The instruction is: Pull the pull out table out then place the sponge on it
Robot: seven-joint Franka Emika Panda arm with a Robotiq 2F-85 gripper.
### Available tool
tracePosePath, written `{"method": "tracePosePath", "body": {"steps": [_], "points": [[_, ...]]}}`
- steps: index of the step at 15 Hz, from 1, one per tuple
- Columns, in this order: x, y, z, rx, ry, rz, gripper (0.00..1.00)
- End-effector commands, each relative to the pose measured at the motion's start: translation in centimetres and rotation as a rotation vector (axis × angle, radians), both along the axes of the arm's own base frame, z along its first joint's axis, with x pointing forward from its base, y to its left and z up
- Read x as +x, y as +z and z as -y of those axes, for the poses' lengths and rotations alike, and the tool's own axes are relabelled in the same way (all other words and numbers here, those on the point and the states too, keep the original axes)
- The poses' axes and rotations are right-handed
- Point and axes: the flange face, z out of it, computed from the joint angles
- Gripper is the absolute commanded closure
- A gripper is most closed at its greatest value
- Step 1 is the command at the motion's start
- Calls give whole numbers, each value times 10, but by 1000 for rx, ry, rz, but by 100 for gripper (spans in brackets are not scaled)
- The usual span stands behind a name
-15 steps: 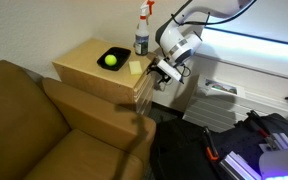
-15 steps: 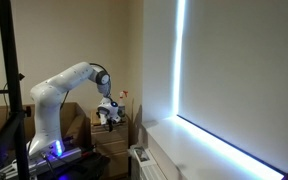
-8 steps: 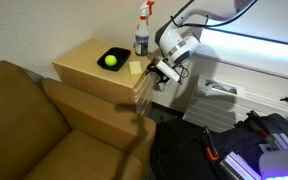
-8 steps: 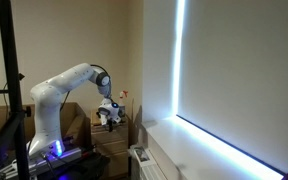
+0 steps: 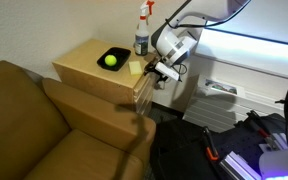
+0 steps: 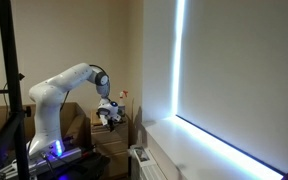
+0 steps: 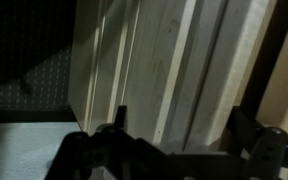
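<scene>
The light wood cabinet [image 5: 94, 62] stands beside the sofa. The pale yellow sponge [image 5: 135, 68] lies on its fixed top, near the right edge. My gripper [image 5: 161, 72] is at the cabinet's upper right edge, just right of the sponge and a little below the top. It also shows in an exterior view [image 6: 109, 116]. In the wrist view my two fingers are spread wide [image 7: 184, 125], with tan wood board edges [image 7: 174, 70] close between them. I take these for the pull out table's edge, which does not stick out of the cabinet. Contact cannot be told.
A black dish [image 5: 112, 54] with a round yellow-green ball [image 5: 110, 60] and a spray bottle [image 5: 142, 30] stand on the cabinet top. A brown sofa [image 5: 34, 110] is left of the cabinet. Black equipment [image 5: 234, 140] lies on the floor. A bright window [image 6: 234, 70] fills the wall.
My gripper has shifted slightly toward the cabinet's edge. The sponge, dish and bottle have not moved.
</scene>
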Motion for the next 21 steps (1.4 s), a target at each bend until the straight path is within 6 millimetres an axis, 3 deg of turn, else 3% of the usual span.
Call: {"method": "tracePosePath", "body": {"steps": [1, 8, 14, 21], "points": [[-4, -20, 12, -150, 18, 3, 0], [-31, 2, 98, -217, -191, -49, 0], [-96, -5, 167, -187, -405, -176, 0], [-182, 10, 249, -233, -592, -291, 0]]}}
